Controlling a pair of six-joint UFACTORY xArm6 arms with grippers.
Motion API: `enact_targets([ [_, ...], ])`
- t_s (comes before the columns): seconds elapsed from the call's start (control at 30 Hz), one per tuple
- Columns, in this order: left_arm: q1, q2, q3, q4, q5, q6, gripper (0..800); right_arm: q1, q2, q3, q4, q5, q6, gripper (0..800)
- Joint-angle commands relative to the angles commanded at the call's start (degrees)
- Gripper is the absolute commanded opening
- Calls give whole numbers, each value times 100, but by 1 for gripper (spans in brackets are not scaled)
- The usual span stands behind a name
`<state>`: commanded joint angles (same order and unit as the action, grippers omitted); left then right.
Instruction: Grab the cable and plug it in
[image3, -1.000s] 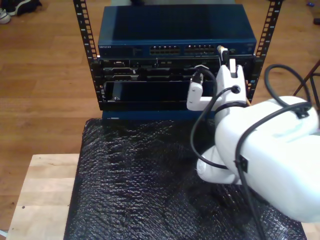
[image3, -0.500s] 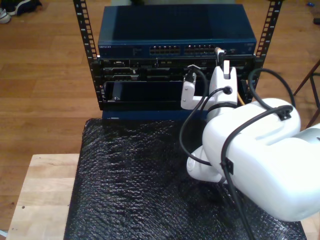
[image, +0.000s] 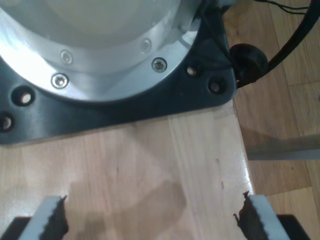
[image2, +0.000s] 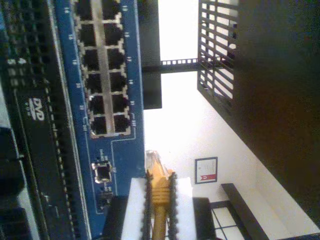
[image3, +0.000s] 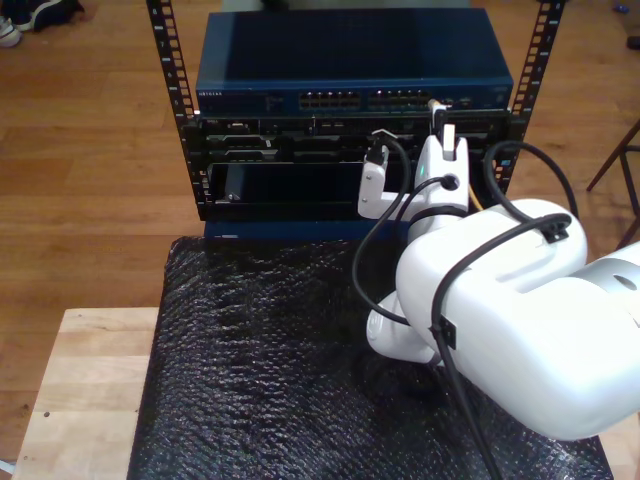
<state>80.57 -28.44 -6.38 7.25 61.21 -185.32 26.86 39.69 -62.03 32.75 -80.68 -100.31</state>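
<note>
The black equipment rack (image3: 190, 120) stands beyond the table in the exterior view, carrying a blue network switch (image3: 350, 60) on top and darker units beneath it. A black bubble-wrap mat (image3: 260, 370) covers most of the wooden table (image3: 80, 390) in the foreground. A white arm (image3: 500, 310), draped with black cables, reaches from the exterior view's lower right toward the rack front. My second gripper (image2: 159, 200) is clamped on the cable (image2: 160, 200): the second wrist view shows the yellow-orange jacket and boot pinched between the two ridged pads (image2: 172, 205), with the clear plug (image2: 152, 161) projecting past the fingertips. The plug tip lies close to the blue face of the switch, just beside the end of the port block (image2: 105, 75) and near a single separate port (image2: 102, 172); it is not seated in any port. In the exterior view the plug (image3: 437, 103) sits at the switch front, toward that view's right end of the port rows. My first gripper (image: 150, 220) is spread wide with nothing between its toothed fingertips (image: 50, 220); it looks down on bare light wood (image: 150, 170) next to a black base plate (image: 125, 105) bearing a silver bolted flange (image: 100, 45)
</note>
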Motion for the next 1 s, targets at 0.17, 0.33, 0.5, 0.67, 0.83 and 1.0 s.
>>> enact_targets([
  [0.17, 0, 0, 0, 0, 0, -9, 800, -9, 88, -114, -9, 62, 0, 0],
  [0.33, 0, 0, 0, 0, 0, 0, 800, -9, 185, -299, -9, 114, -35, 0],
  [0.5, 0, 0, 0, 0, 0, 0, 800, -26, 308, -484, -18, 114, -79, 0],
  [0.67, 0, 0, 0, 0, 0, 0, 800, -35, 387, -580, -18, 167, -70, 0],
  [0.83, 0, 0, 0, 0, 0, 0, 800, -35, 431, -624, -9, 176, -79, 0],
  [1.0, 0, 0, 0, 0, 0, 0, 800, -35, 466, -695, -9, 185, -79, 0],
])
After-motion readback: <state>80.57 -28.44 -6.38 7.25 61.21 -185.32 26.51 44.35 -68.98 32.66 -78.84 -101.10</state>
